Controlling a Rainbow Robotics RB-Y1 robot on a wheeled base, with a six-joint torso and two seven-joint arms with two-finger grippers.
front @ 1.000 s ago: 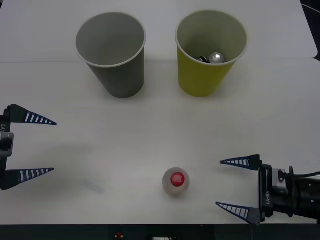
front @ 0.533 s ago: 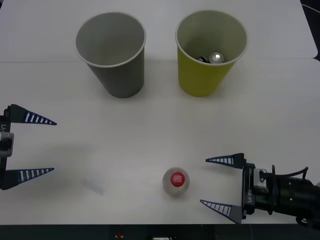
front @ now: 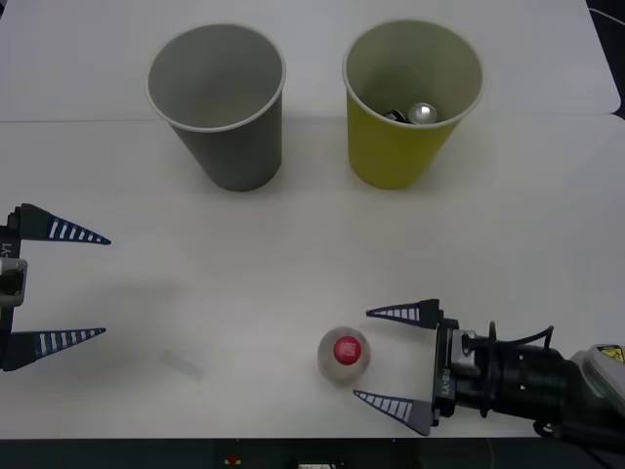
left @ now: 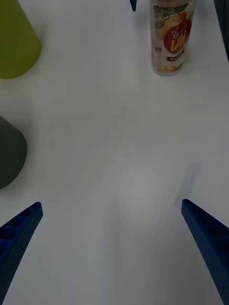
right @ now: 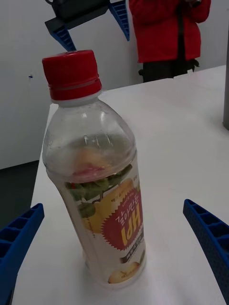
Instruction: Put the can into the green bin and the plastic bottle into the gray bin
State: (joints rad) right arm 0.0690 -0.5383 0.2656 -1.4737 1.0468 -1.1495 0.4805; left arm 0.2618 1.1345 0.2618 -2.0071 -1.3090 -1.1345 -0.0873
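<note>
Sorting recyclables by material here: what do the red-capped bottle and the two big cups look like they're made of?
The small red-capped bottle looks like clear thin plastic: see-through walls, glossy printed label. The gray tapered cup and yellow-green tapered cup look like matte paper, with pale rolled rims, though coated plastic is possible.

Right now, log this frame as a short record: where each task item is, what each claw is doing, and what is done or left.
can: inside the green bin, silver top showing
plastic bottle: upright on the table, red cap on, near the front edge
gray bin: upright, beside the green bin, nothing seen inside
right claw: open, low, just beside the bottle, not touching
left claw: open, at the table's left edge, away from the items
done: can binned
left: bottle into gray bin
</note>
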